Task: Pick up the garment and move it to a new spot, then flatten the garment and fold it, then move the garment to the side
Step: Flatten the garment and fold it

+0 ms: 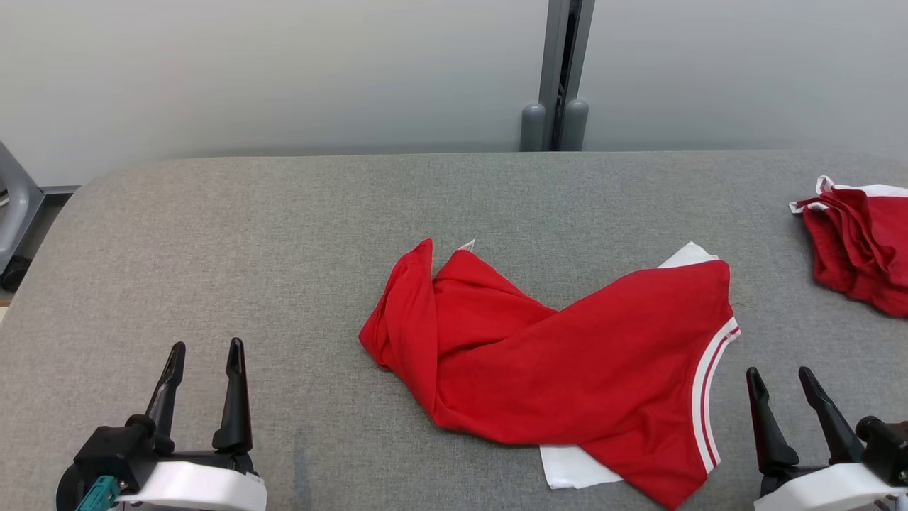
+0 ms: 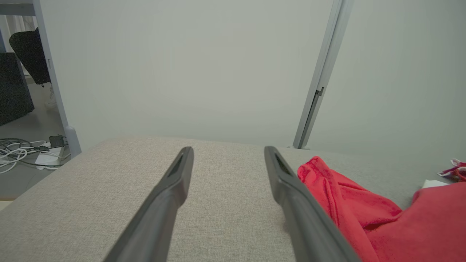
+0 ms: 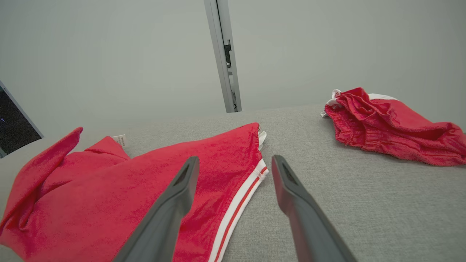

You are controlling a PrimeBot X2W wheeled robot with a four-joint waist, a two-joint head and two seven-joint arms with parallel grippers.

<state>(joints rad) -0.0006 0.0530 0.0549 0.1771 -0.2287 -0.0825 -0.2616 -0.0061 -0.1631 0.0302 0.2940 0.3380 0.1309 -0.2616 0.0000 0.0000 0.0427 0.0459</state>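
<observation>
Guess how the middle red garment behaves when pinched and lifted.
The red garment lies twisted and folded over itself, so it is probably floppy and would sag from one pinch. It looks thin, likely light. Pushed across the grey textured table, it would probably bunch.

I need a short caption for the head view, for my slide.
Open left gripper and open right gripper flank a crumpled red garment on the grey table.

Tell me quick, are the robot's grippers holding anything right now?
Left gripper: open, holding nothing.
Right gripper: open, holding nothing, beside the red garment.
</observation>
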